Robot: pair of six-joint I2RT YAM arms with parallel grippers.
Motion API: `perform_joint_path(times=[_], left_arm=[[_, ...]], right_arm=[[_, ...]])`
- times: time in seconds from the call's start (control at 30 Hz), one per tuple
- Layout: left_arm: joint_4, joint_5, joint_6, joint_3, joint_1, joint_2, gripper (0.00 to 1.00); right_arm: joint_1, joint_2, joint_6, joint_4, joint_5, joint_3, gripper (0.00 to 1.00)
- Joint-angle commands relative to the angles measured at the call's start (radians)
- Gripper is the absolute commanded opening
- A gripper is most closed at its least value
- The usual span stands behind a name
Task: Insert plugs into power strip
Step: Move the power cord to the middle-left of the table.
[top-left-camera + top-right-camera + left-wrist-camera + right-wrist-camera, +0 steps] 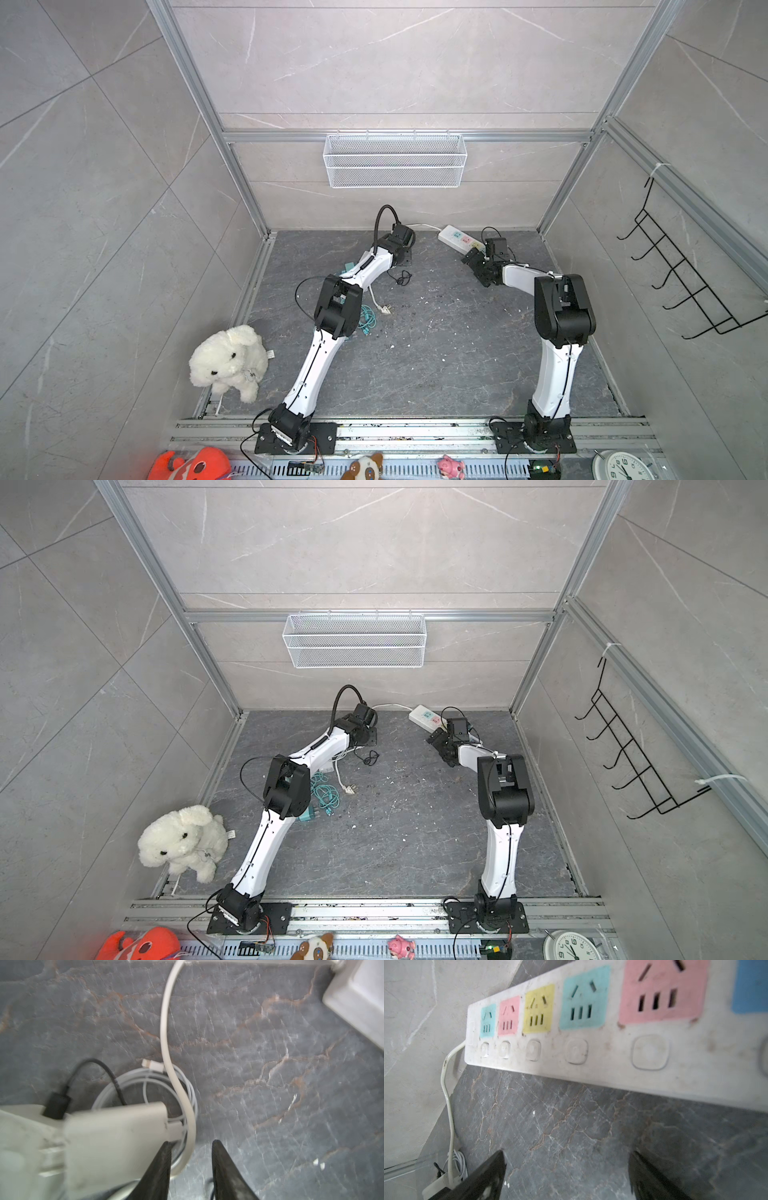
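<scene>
Though grimy, oblong power strip (pixel 608 1053)

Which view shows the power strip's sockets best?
The right wrist view: the power strip fills it, with sockets and slots readable. Both top views show it small and partly hidden. The left wrist view shows no sockets.

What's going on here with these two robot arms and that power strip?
Two arms are working on plugging chargers into the power strip, whose visible sockets are all empty. The right pincer hangs open beside the strip, holding nothing. The left pincer is open beside a white plug, with the strip's thick cord lying between its fingers; nothing is gripped yet.
</scene>
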Motion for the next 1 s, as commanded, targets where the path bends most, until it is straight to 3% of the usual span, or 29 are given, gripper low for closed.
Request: perform_joint_path(times=[0.0,0.17,0.57,0.77,0.97], left_arm=[[0.062,-0.06,0.032,-0.151,-0.017,-0.151,0.39],[0.105,-0.044,0.053,-0.256,-0.023,-0.232,0.4],[0.053,-0.117,0.114,-0.143,-0.018,-0.098,0.39],[-0.026,-0.072,0.136,0.015,0.005,0.011,0.39],[0.0,-0.044,0.142,0.043,0.015,0.048,0.39]], right_arm=[[0.006,0.009,-0.019,-0.13,-0.009,-0.05,0.93],[0.006,-0.006,-0.024,-0.12,-0.011,-0.062,0.93],[0.006,-0.009,-0.044,-0.11,-0.039,-0.065,0.93],[0.006,-0.008,-0.057,-0.114,-0.048,-0.059,0.93],[0.005,-0.003,-0.067,-0.115,-0.056,-0.055,0.93]])
